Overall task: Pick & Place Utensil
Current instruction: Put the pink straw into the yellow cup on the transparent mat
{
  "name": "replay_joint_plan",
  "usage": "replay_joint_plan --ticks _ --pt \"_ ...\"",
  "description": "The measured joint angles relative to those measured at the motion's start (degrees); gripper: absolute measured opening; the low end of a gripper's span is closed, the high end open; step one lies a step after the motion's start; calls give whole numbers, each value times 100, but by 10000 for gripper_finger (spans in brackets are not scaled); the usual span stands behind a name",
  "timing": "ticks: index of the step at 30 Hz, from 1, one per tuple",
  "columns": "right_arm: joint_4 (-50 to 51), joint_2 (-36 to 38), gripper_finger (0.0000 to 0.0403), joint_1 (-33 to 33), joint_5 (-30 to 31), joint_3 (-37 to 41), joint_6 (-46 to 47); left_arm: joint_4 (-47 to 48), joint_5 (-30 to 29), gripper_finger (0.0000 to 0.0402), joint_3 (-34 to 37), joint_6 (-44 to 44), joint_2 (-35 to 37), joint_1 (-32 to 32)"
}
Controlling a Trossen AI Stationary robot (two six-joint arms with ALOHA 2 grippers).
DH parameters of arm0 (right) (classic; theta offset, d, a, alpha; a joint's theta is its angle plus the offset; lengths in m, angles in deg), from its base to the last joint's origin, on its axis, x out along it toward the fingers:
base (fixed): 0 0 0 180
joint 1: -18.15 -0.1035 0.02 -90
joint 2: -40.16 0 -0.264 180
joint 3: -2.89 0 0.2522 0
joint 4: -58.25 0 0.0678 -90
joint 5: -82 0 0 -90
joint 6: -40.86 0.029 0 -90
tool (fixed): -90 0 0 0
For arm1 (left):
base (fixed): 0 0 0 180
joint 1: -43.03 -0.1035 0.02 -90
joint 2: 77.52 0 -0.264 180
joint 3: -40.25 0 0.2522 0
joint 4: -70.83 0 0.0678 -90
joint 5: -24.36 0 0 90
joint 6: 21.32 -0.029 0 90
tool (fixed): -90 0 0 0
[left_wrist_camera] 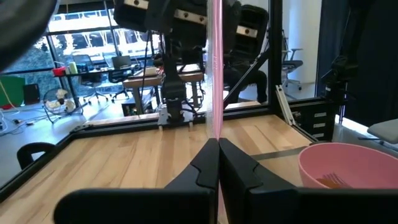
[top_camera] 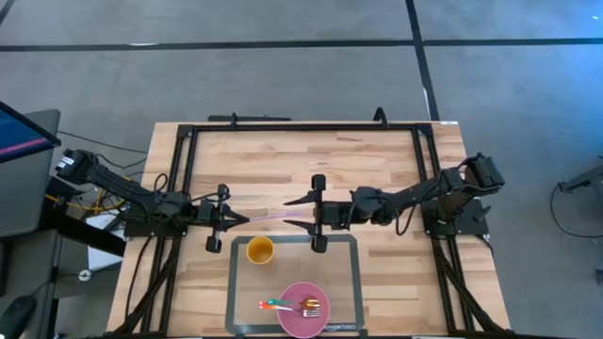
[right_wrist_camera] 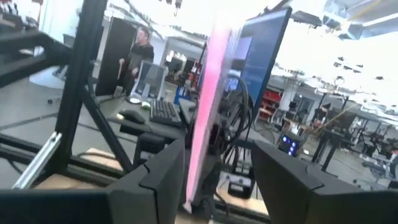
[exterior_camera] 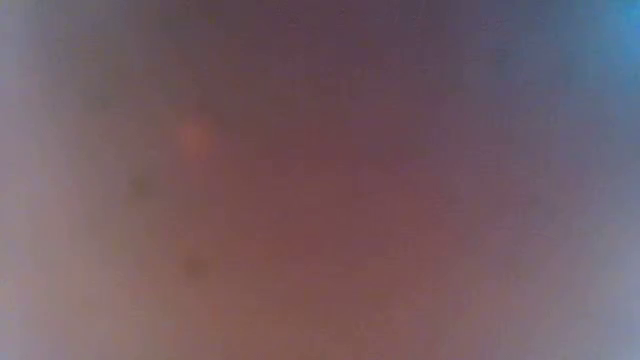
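Observation:
A long, thin pink utensil [top_camera: 273, 217] hangs level above the table, just beyond the far rim of a grey tray [top_camera: 231, 282]. My left gripper [top_camera: 241, 219] is shut on the utensil's left end. My right gripper [top_camera: 297, 211] is open at the utensil's right end. In the right wrist view its two fingers [right_wrist_camera: 161, 171] stand on either side of the pink utensil [right_wrist_camera: 208, 106], with a gap on each side. The low view is blocked and shows nothing. My left gripper pinches the utensil's left end [left_wrist_camera: 217, 134] between its two shut fingers [left_wrist_camera: 205, 165]. It comes level from the table's left, and the utensil runs straight on from the fingertips toward the right gripper. The utensil is lifted clear of the table, about level.
On the grey tray stand a yellow cup [top_camera: 260, 250] and, near the front edge, a pink bowl [top_camera: 303, 306] holding a fork and another utensil; the bowl [left_wrist_camera: 348, 165] also shows in the left wrist view. A black frame [top_camera: 301, 127] borders the wooden table.

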Motion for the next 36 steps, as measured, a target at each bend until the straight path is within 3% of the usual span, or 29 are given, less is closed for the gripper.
replay_joint_plan --ticks 6,10,24,36 --pt "-308 2 161 -1 -62 0 7 -1 0 3 -2 0 -4 2" --pt "-525 2 148 -5 -481 0 17 -6 -82 3 -4 0 -75 2" --pt "-614 4 112 -7 -480 1 17 -53 -262 4 -4 0 -243 2" --pt "-593 4 8 -2 -454 2 14 -68 -260 7 -4 21 -243 2"
